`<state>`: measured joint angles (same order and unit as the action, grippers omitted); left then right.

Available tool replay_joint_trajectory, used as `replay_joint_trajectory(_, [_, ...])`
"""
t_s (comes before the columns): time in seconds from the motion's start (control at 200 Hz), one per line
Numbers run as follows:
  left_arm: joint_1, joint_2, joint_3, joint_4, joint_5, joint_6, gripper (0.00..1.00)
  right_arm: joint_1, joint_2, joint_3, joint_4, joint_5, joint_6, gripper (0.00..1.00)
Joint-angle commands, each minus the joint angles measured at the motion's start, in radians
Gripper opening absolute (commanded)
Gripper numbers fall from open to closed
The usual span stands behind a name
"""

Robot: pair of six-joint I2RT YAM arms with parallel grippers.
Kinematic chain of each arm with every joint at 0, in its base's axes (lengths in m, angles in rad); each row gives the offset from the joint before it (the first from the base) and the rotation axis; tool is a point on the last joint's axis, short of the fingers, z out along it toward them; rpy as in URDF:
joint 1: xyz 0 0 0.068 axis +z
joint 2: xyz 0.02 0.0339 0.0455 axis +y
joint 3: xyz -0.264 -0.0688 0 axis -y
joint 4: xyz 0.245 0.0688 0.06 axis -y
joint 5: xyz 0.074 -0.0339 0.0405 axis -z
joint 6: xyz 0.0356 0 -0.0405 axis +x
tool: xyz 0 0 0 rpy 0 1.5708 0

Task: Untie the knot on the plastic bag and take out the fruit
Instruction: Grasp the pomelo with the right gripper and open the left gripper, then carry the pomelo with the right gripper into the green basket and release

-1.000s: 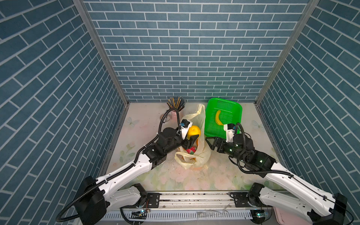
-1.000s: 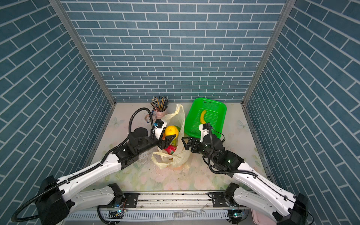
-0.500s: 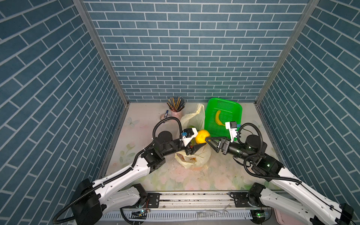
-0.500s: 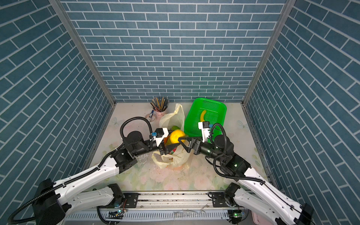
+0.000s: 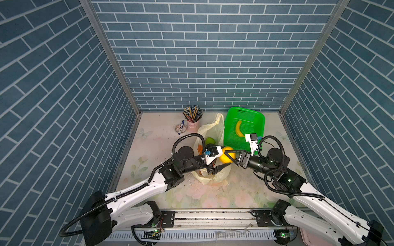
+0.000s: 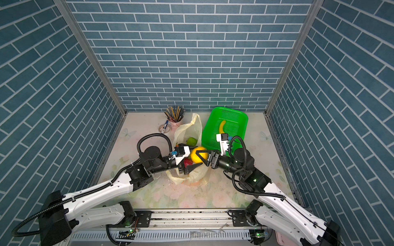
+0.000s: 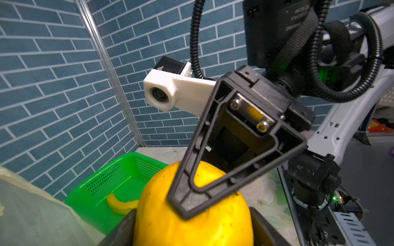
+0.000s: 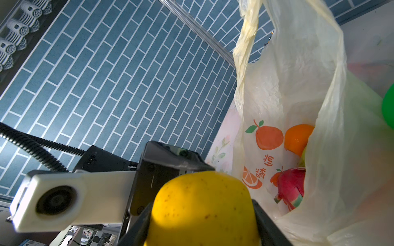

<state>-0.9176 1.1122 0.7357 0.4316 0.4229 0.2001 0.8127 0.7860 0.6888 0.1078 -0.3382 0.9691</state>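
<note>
I am watching the right gripper (image 5: pixel 228 157) clamping the yellow fruit (image 5: pixel 223 158) in the air, just above the open plastic bag (image 5: pixel 210 128) beside the green basket (image 5: pixel 259 119). The left gripper (image 7: pixel 191 232) is flanking that fruit with wide jaws; whether they are touching it, I cannot tell.

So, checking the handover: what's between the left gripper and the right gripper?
The yellow fruit: it sits inside the fingers of both the left gripper and the right gripper. Both top views and both wrist views show it.
</note>
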Motion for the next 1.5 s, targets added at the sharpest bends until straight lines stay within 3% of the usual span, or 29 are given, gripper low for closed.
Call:
replay_joint_trajectory(0.0, [-0.013,-0.004,0.020,0.006,-0.042,0.003,0.87,-0.014,-0.006,0.024,-0.003,0.053,-0.026,0.47])
replay_joint_trajectory(0.245, [-0.013,-0.093,-0.021,-0.011,-0.180,-0.056,0.87,-0.126,0.040,0.093,-0.034,0.170,-0.128,0.43])
replay_joint_trajectory(0.415, [-0.013,-0.131,-0.003,-0.142,-0.268,-0.104,0.87,-0.232,0.140,0.181,-0.107,0.206,-0.195,0.43])
replay_joint_trajectory(0.64, [-0.012,-0.150,0.049,-0.291,-0.421,-0.295,0.88,-0.356,0.301,0.261,-0.131,0.230,-0.289,0.44])
replay_joint_trajectory(0.965, [-0.004,-0.017,0.195,-0.507,-0.442,-0.462,0.88,-0.473,0.620,0.360,-0.117,0.188,-0.395,0.45])
replay_joint_trajectory(1.49, [0.012,0.077,0.217,-0.656,-0.516,-0.547,0.88,-0.479,1.175,0.715,-0.177,0.169,-0.455,0.40])
